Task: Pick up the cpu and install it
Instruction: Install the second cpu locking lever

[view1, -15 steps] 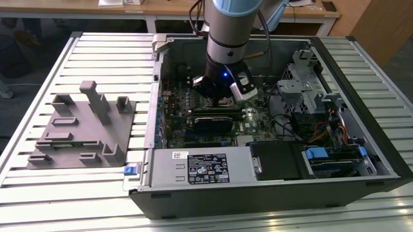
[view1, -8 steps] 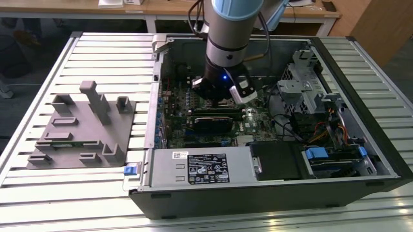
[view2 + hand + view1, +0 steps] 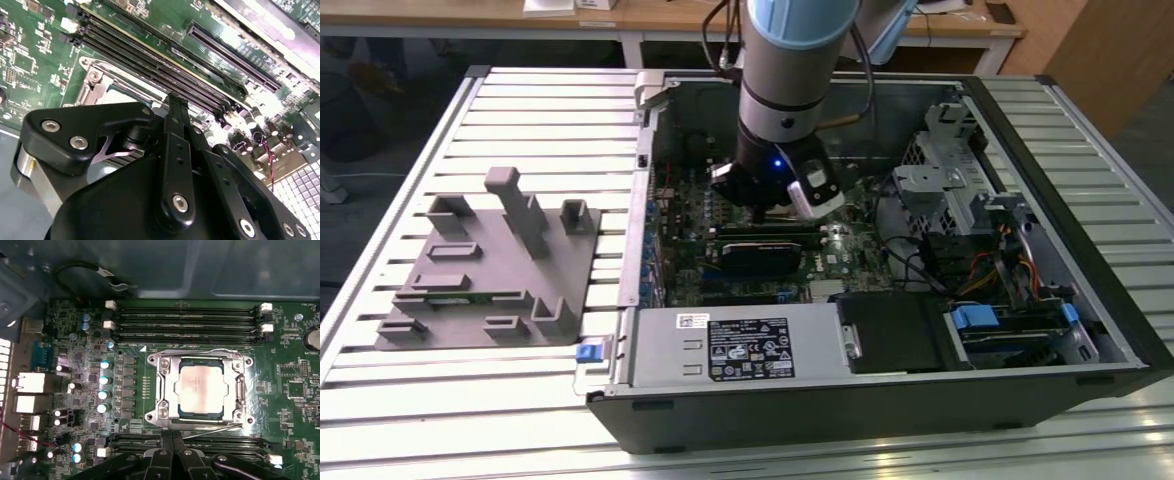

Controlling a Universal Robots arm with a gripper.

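An open black computer case (image 3: 881, 400) lies on a slatted metal table (image 3: 534, 100), its green motherboard (image 3: 80, 385) showing empty memory slots (image 3: 190, 320), while a grey tray (image 3: 480, 270), possibly moulded plastic, sits at the exterior view's left.

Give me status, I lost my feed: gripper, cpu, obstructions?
Gripper above motherboard, holding nothing seen. The cpu seated in its socket, metal frame around it. Nothing on top.

Exterior view looking down from high over the open black computer case (image 3: 881, 300), both wrist views hovering close above its green motherboard (image 3: 210, 320), sharing the long black memory slots (image 3: 165, 65).
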